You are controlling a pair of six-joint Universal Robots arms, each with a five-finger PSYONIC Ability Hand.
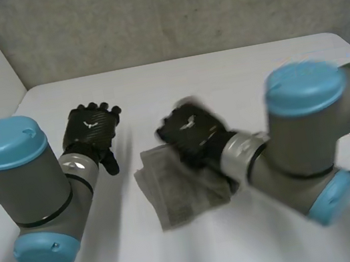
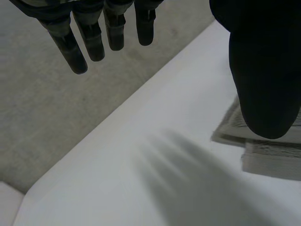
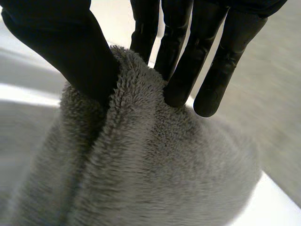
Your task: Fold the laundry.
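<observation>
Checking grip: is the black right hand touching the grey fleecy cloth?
Touching. Right wrist view: the right hand pinches a fold of grey fleecy cloth against its thumb.

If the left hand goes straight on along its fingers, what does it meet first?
Seemingly nothing: the black left hand points across bare white table toward its far edge. The grey fleece towel lies aside, by its thumb.

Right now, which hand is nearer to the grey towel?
Right. The right hand pinches a fold of the grey towel; the left hand hovers open beside it, apart.
</observation>
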